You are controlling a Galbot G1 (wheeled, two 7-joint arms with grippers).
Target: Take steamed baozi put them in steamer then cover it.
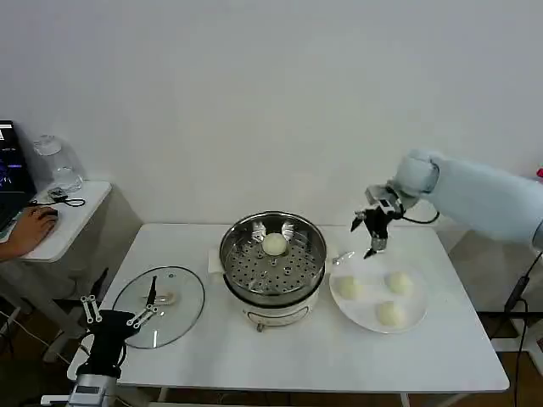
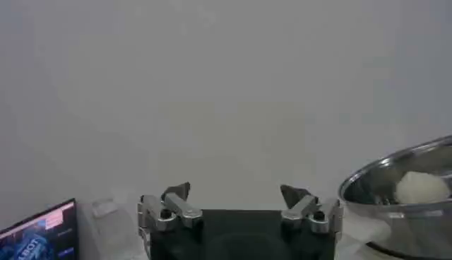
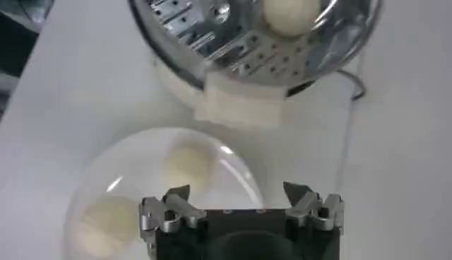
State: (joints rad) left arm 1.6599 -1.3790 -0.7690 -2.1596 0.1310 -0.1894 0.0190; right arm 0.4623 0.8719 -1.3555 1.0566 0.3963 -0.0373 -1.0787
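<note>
The steamer (image 1: 273, 270) stands mid-table, uncovered, with one baozi (image 1: 274, 244) on its perforated tray. Three more baozi (image 1: 347, 287) (image 1: 400, 281) (image 1: 389, 313) lie on a white plate (image 1: 371, 298) to its right. My right gripper (image 1: 372, 231) hovers open and empty above the plate's far left rim. In the right wrist view it (image 3: 236, 191) hangs over the plate (image 3: 134, 159), with a baozi (image 3: 187, 164) near it and the steamer (image 3: 212, 49) beyond. The glass cover (image 1: 159, 305) lies flat on the table at the left. My left gripper (image 1: 114, 320) is parked open at the cover's near edge.
The white table (image 1: 339, 360) has bare room in front of the steamer and plate. A side desk (image 1: 72, 212) with a glass jar (image 1: 56, 165) and a laptop (image 2: 39, 233) stands to the left. The steamer's rim (image 2: 406, 194) shows in the left wrist view.
</note>
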